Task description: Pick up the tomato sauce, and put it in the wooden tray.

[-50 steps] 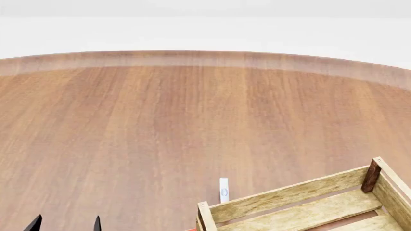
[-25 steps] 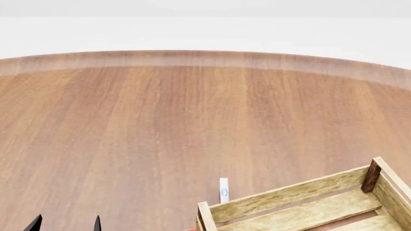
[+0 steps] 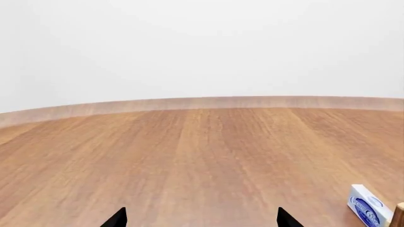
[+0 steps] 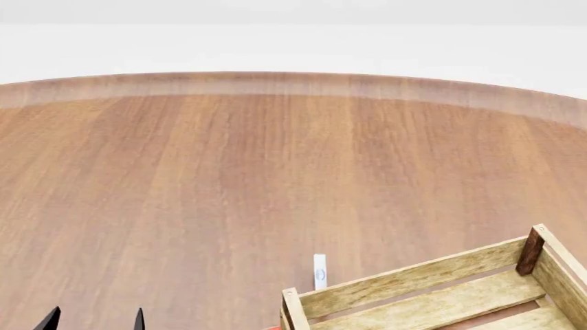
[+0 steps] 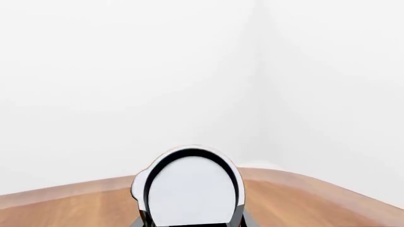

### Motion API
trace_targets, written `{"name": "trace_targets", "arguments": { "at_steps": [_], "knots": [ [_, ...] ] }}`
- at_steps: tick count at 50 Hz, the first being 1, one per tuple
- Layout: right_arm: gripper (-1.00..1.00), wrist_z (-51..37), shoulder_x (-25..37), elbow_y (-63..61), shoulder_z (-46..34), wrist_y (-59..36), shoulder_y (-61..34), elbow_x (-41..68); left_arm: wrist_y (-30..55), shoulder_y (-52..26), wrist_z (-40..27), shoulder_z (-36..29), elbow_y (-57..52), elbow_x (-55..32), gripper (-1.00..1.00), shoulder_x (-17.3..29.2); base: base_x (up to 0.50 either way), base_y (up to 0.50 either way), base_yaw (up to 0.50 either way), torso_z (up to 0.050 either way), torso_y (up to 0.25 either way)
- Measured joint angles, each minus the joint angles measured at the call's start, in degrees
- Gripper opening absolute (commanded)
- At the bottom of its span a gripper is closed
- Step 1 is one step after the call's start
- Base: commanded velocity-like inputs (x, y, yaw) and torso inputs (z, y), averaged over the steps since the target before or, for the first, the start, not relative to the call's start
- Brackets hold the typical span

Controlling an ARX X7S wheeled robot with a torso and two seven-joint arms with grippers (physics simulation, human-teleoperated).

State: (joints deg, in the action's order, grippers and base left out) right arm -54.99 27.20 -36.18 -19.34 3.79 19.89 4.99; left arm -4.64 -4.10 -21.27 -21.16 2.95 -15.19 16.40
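So the left end effector [image 4: 95, 320] sits low at about 7 o'clock in the head view, only two black fingertips [image 3: 117, 218] poking up, spread well apart with nothing between them, so it's open. The right end effector isn't in the head view, and its wrist camera mostly shows a white rounded black-rimmed thing [image 5: 189, 189] I can't identify, so can't tell its state. The wooden tray [image 4: 413, 282] is at 5 o'clock, with a small white box [image 4: 319, 271] just beside its far rim. The bench [image 4: 275, 179] is open wood out to its curved far edge. No tomato sauce visible anywhere.
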Motion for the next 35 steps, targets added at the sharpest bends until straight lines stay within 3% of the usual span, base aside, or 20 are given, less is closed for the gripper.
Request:
{"name": "trace_targets", "arguments": {
  "at_steps": [35],
  "knots": [
    [-1.0, 0.8, -0.7, 6.4, 5.0, -12.4, -14.3, 7.9, -0.2, -0.1, -0.3, -0.5, 0.0, -0.4, 1.0, 0.4, 0.0, 0.0, 0.0, 0.0, 0.0]
  ]
}}
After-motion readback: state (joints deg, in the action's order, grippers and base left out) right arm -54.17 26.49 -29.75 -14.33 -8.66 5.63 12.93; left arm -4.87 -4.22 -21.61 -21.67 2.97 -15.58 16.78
